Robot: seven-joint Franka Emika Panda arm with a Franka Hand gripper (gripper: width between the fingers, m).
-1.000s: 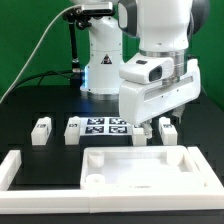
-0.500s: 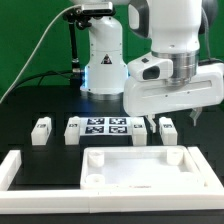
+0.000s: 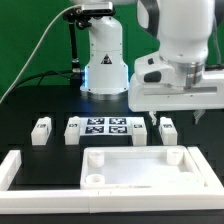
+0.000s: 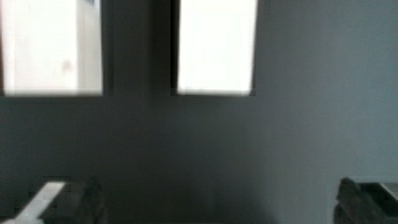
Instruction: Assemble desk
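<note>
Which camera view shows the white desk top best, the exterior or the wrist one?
The exterior view: the whole desk top lies in front, its corner sockets visible. The wrist view shows none of it, only two white blocks on the dark table.

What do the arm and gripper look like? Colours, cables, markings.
The arm has glossy white rounded shells, with a grey ring at the wrist. The base is white with a blue light. A light grey cable curves off its top. The gripper has a boxy white body and pale fingers. No markings are legible.
</note>
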